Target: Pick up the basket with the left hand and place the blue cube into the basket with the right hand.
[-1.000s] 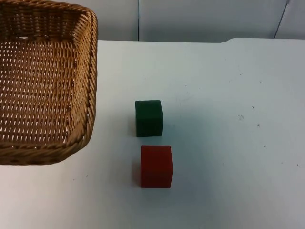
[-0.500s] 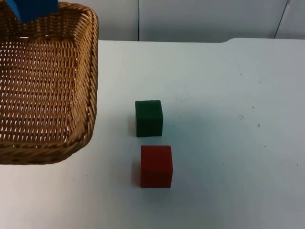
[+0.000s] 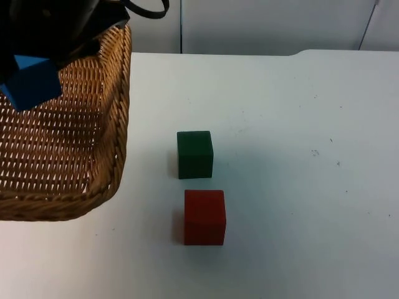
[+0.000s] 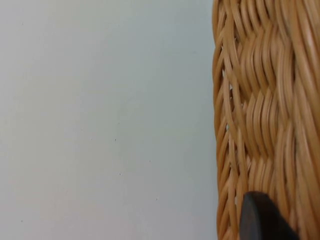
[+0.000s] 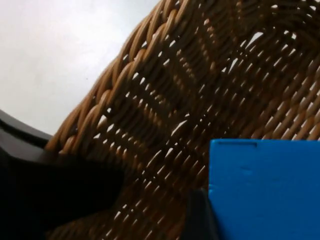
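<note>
Holding the blue cube [image 3: 31,87] over the basket [image 3: 93,180], the right end effector [image 3: 34,62] grips it; the left end effector [image 4: 260,220] clamps the rim. Releasing off-centre could bounce the cube out.

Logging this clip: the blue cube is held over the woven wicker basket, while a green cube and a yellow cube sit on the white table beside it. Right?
Not quite. The cube nearer the camera is red, not yellow, as the top view shows. The rest holds: the blue cube is over the woven wicker basket, and the green cube sits on the white table.
</note>
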### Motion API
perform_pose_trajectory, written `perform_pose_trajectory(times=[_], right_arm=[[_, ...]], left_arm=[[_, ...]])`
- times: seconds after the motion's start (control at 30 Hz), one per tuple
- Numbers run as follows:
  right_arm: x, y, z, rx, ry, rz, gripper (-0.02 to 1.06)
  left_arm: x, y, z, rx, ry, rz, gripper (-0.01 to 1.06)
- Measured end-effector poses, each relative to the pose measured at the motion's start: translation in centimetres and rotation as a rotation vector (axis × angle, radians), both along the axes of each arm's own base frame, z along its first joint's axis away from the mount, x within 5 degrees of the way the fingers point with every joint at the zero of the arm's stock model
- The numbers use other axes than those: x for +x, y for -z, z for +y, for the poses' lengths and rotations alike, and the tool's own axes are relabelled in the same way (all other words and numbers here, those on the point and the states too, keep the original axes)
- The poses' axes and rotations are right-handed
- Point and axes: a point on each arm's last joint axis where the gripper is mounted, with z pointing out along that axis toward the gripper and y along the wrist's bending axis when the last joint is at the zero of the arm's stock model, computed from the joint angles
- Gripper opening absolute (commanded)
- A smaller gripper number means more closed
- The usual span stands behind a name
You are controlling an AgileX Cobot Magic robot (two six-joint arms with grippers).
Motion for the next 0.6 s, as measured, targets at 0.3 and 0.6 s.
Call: perform_pose_trajectory(times=[0.3,0.6], right_arm=[[0.04,-0.05,0.05,0.006,-0.001,-0.007,0.47],[0.13,0.57,0.20,0.002,-0.001,-0.001,0.76]], left_arm=[[0.00,0.00,0.00,0.000,0.000,0.000,0.00],[-0.06,0.05,-0.04,-0.002,0.004,0.004,0.00]])
